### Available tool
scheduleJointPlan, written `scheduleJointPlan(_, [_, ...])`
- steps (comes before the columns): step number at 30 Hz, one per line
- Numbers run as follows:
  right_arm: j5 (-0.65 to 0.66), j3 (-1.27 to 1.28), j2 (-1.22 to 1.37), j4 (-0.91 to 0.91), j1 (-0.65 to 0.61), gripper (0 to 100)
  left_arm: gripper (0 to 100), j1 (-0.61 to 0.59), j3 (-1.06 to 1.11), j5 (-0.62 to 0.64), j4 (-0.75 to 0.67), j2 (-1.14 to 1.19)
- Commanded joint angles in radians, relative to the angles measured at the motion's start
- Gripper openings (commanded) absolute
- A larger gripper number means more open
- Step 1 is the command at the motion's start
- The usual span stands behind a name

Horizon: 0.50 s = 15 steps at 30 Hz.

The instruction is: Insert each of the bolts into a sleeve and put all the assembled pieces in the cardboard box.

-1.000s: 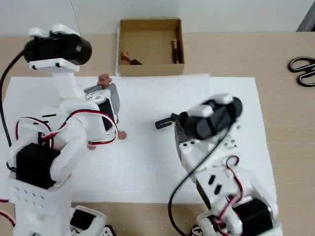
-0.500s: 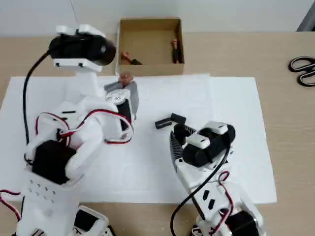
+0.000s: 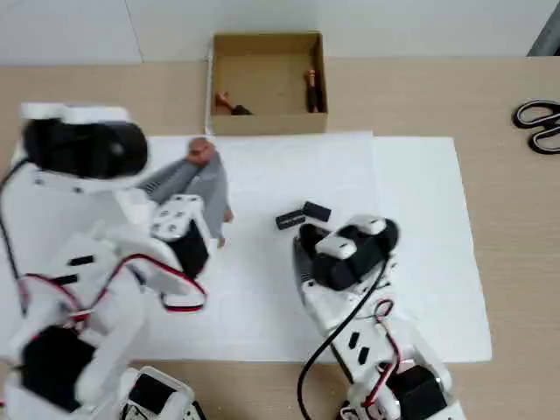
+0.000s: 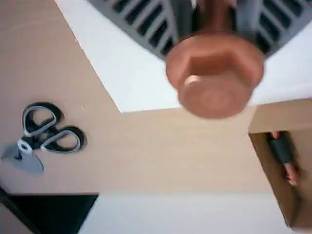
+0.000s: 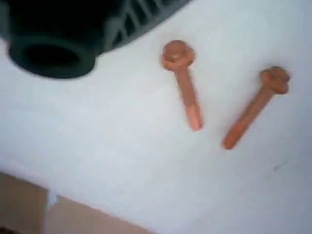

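The step in hand looks like mating a bolt with a sleeve. The left gripper (image 3: 199,162) is nearly closed, pinching a copper bolt (image 3: 201,149) whose hex head pokes out past the fingertips; how much shank is free I cannot tell. The right gripper (image 5: 68,34) appears clamped on a black sleeve (image 5: 53,58), a ribbed finger against its side and the bore open to the front.

Two finished pieces (image 3: 232,107) lie in the cardboard box (image 3: 267,124); two loose sleeves (image 3: 289,220) lie on the white sheet (image 3: 411,262) just ahead of the right arm; two spare bolts (image 5: 183,83) lie near the left arm.

The next move probably calls for lining the shank up with the bore, so both arms must come together without tilt; a head-first grip may force a regrip.

The held bolt hangs near the sheet's far edge, just short of the box's near wall, so little room lies that way. The open sheet between the arms gives the best space, though the loose sleeves sit in it. The scissors (image 3: 538,125) lie well apart on the table (image 3: 490,87).
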Motion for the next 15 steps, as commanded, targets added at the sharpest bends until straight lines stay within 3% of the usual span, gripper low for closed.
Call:
scheduleJointPlan(1, [-0.009,-0.006,-0.007,-0.03,-0.036,0.6,1,0.048,0.153,0.002,-0.127,-0.037])
scheduleJointPlan(7, [-0.009,-0.006,-0.007,-0.03,-0.041,0.6,1,0.126,0.334,0.003,-0.292,-0.061])
scheduleJointPlan(15, [-0.011,-0.006,-0.007,-0.03,-0.042,0.6,1,0.146,0.381,0.006,-0.364,-0.061])
